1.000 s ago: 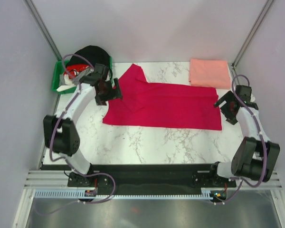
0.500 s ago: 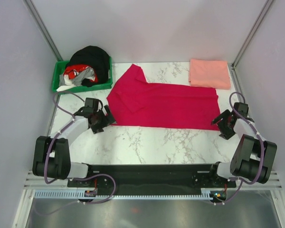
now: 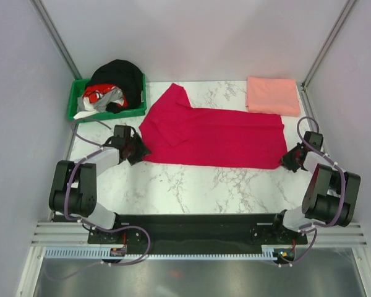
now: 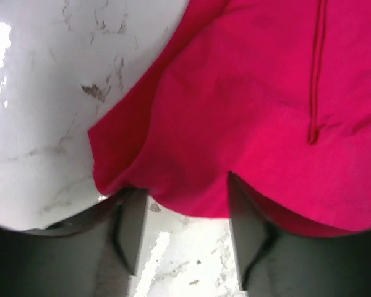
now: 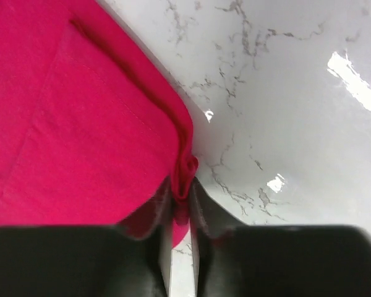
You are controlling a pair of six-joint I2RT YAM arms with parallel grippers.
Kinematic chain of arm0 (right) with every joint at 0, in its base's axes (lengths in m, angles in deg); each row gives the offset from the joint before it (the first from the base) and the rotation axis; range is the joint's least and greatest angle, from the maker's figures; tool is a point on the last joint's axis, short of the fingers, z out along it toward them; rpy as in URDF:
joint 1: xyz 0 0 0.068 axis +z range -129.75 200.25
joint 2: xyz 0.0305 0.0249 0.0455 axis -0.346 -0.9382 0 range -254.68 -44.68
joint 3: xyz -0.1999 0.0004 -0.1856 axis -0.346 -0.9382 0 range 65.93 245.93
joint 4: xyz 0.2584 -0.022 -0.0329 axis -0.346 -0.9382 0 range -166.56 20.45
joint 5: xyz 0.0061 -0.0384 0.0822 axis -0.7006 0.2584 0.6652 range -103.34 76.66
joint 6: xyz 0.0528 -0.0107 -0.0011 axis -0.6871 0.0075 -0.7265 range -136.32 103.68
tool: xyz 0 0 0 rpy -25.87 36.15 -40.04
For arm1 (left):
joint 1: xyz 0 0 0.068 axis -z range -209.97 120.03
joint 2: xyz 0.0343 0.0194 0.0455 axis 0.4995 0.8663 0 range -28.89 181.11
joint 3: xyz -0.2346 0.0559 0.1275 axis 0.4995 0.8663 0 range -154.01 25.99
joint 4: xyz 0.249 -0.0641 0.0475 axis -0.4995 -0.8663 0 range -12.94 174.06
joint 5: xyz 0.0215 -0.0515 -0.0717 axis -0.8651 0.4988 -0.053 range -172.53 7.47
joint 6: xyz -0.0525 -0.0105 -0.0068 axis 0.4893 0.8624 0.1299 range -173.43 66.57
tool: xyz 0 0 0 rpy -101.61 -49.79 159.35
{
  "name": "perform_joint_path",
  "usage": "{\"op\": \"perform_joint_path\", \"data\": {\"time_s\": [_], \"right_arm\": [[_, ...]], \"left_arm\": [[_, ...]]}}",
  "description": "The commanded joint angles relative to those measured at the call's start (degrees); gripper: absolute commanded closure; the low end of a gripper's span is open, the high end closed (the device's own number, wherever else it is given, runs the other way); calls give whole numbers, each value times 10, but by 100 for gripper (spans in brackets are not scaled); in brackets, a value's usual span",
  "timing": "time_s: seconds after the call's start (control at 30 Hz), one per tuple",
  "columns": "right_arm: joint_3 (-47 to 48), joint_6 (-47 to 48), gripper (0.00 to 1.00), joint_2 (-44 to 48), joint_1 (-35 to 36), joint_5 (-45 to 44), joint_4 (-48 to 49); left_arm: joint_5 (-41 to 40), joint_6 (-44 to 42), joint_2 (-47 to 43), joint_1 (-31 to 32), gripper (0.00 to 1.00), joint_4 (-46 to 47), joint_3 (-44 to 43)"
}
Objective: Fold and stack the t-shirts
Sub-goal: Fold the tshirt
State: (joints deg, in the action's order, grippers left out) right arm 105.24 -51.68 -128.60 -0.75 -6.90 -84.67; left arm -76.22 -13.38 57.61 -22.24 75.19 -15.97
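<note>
Top external view: both arms have swung down to the near corners of the red shirt (image 3: 213, 136), spread mid-frame on the worktop (image 3: 191, 182). Right jaws are clenched on the lower-right corner. Left jaws, narrowing, straddle the lower-left hem, not yet gripping. The pink shirt (image 3: 272, 96) lies folded at upper right. A fold looks imminent.

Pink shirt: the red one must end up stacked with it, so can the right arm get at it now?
Probably not yet: the right claw is pinched on a corner of the red shirt. The pink shirt lies beyond it at the far right, with the red shirt's right end in between.
</note>
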Motion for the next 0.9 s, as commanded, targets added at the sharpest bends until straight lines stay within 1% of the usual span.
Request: {"op": "perform_joint_path", "data": {"time_s": [0.0, 0.03, 0.1, 0.13, 0.17, 0.2, 0.23, 0.27, 0.33, 0.37, 0.4, 0.43, 0.47, 0.5, 0.53, 0.57, 0.6, 0.63, 0.67, 0.7, 0.8, 0.83, 0.87], "right_arm": [[3, 0, 88, -17, -2, -3, 3], [7, -2, 100, -17, -2, -1, 2], [28, -14, 100, -22, -1, 21, -4], [43, -17, 100, -24, 2, 33, -9], [90, -13, 100, -23, 4, 56, -39], [119, -9, 100, -16, 5, 53, -62], [144, -7, 100, 1, 4, 38, -85], [170, -9, 100, 53, 1, 14, -105], [173, -16, 100, 100, -28, 21, -120], [171, -13, 100, 121, -31, 27, -147], [165, -3, 100, 125, -31, 32, -160], [150, -3, 100, 132, -30, 41, -163], [106, -2, 100, 148, -31, 42, -156], [83, 0, 100, 157, -30, 43, -151], [62, 7, 100, 167, -31, 44, -149], [23, 11, 100, 184, -31, 45, -145], [5, 14, 100, 192, -30, 44, -139], [-11, 18, 100, 199, -31, 39, -138], [-35, 21, 100, 208, -31, 36, -142], [-47, 21, 100, 212, -33, 32, -143], [-83, 14, 100, 232, -34, 41, -148], [-86, 6, 100, 238, -34, 41, -152], [-91, -11, 100, 248, -35, 33, -162]], "left_arm": [[-5, 27, 47, -4, 44, 25, -22], [-2, 28, 54, -4, 64, 24, -44], [5, 29, 67, -5, 89, -3, -84], [8, 28, 74, -6, 98, -21, -138], [15, 21, 73, -6, 98, -69, -169], [18, 16, 67, -6, 98, -95, -202], [7, 11, 28, -7, 98, -126, -256], [-23, 3, 4, -9, 98, -166, -274], [-38, -6, -58, -20, 98, -185, -284], [-44, -17, -105, -24, 98, -193, -281], [-49, -20, -123, -25, 98, -216, -273], [-47, -21, -136, -26, 98, -222, -242], [-44, -16, -168, -25, 98, -223, -216], [-32, -9, -181, -25, 98, -223, -187], [-27, -4, -197, -25, 98, -222, -129], [-24, 5, -210, -25, 98, -222, -98], [-24, 12, -242, -25, 98, -222, -68], [-25, 19, -258, -26, 98, -222, -10], [-25, 39, -277, -26, 98, -223, 18], [-25, 49, -320, -26, 98, -227, 63], [-40, 104, -389, -26, 98, -264, 113], [-47, 118, -434, -26, 98, -279, 128], [-55, 146, -456, -26, 98, -317, 135]]}}
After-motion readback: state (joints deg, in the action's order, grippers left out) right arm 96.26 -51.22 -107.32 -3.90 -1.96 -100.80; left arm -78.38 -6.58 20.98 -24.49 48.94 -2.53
